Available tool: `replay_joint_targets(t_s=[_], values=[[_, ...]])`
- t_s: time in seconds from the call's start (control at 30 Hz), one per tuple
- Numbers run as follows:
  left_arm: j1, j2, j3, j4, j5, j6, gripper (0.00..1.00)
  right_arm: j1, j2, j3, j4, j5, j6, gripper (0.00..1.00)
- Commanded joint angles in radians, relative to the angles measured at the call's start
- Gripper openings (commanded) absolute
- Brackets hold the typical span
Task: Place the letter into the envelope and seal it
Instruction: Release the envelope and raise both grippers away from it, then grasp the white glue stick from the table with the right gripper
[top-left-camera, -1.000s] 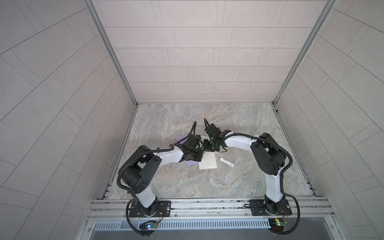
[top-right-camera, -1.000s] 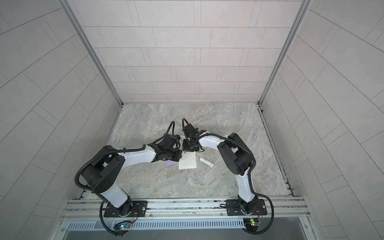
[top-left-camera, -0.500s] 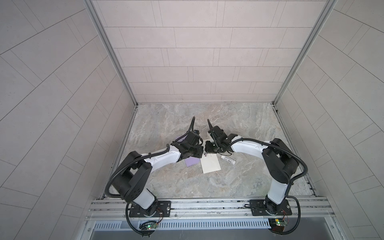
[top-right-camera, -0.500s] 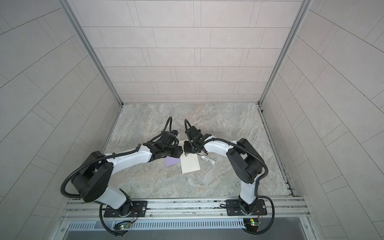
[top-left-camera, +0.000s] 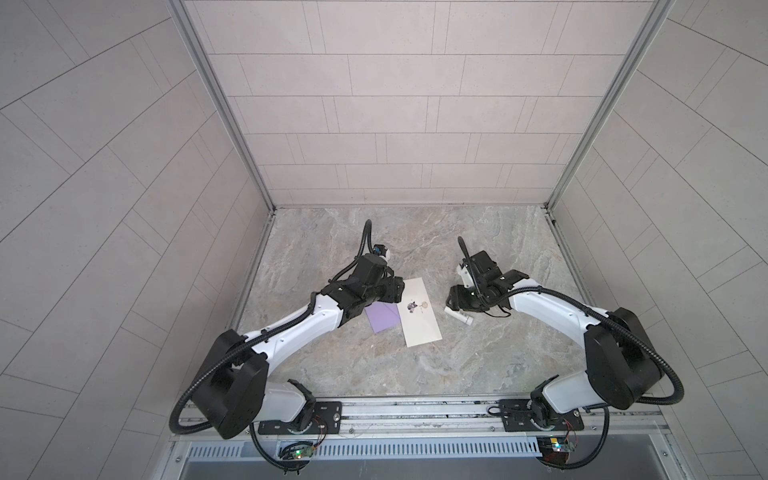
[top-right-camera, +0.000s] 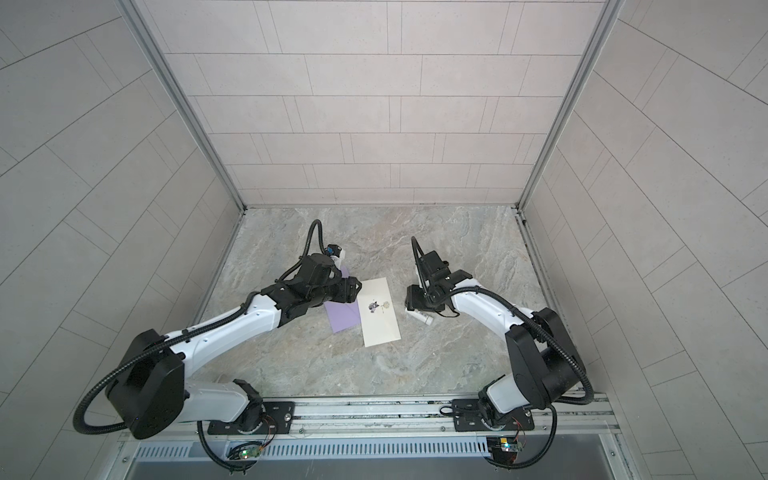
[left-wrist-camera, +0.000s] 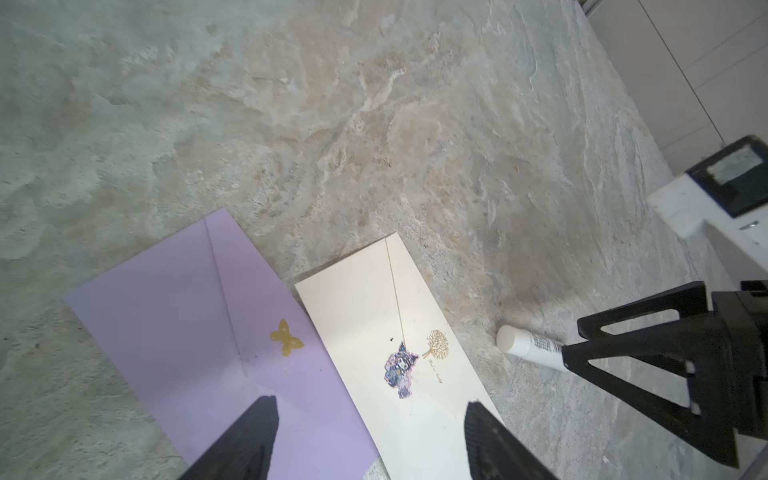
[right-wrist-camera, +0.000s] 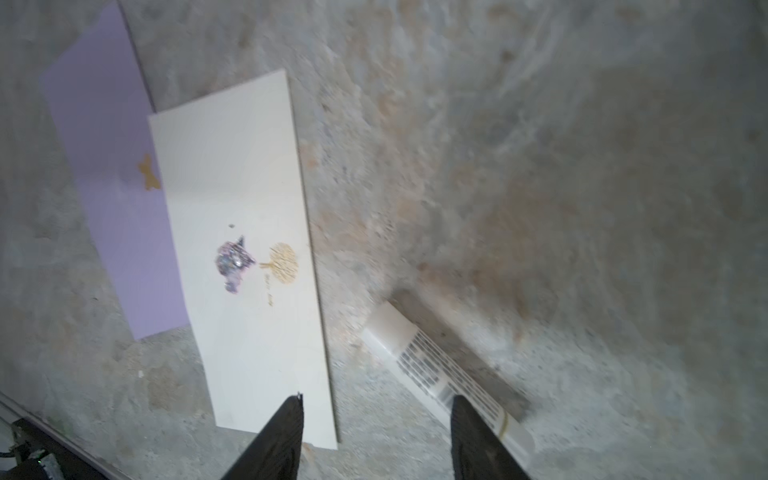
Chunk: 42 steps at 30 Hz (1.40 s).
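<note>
In a top view the left arm covers much of the flat lilac paper envelope (top-left-camera: 384, 323), and the right pincer (top-left-camera: 454, 300) hides one end of the white glue-stick tube (top-left-camera: 460, 318). The right wrist view is blurred, so the gold script on the cream paper envelope (right-wrist-camera: 249, 324) is unreadable.

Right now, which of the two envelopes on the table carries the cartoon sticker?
The cream envelope, lying next to the white glue stick. The purple envelope beside it shows only a gold butterfly.

Left gripper (left-wrist-camera: 370, 415): jaws spread wide, nothing gripped between fingers. Right gripper (right-wrist-camera: 376, 399): jaws parted, narrower gap. Both arms stretched forward and low, fingertips of each gripper pointing toward other's, well apart.
</note>
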Motion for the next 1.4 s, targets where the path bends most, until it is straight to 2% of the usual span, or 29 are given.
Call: replay_joint_targets(t_s=[0.0, 0.3, 0.77, 0.9, 0.97, 1.13, 1.27, 1.37], values=[[-0.002, 0.038, -0.004, 0.013, 0.085, -0.003, 0.79, -0.03, -0.043, -0.026, -0.071, -0.021, -0.089, 0.6], [-0.004, 0.101, 0.018, 0.035, 0.139, -0.035, 0.79, -0.037, 0.011, -0.033, -0.064, -0.016, -0.156, 0.6], [-0.004, 0.13, 0.011, 0.078, 0.167, -0.064, 0.78, -0.07, 0.047, 0.055, -0.063, 0.023, -0.168, 0.59], [-0.004, 0.143, 0.013, 0.093, 0.18, -0.081, 0.78, -0.108, 0.134, 0.093, -0.055, -0.014, -0.187, 0.58], [-0.004, 0.151, 0.016, 0.095, 0.189, -0.081, 0.78, -0.115, 0.171, 0.104, -0.048, -0.073, -0.2, 0.58], [-0.003, 0.158, 0.013, 0.091, 0.195, -0.082, 0.78, -0.116, 0.138, 0.041, 0.009, -0.213, -0.191, 0.57], [-0.004, 0.163, 0.004, 0.094, 0.198, -0.087, 0.78, -0.115, 0.08, -0.013, 0.013, -0.234, -0.178, 0.58], [-0.004, 0.174, 0.007, 0.095, 0.206, -0.091, 0.77, -0.097, 0.058, -0.04, 0.004, -0.198, -0.169, 0.58]])
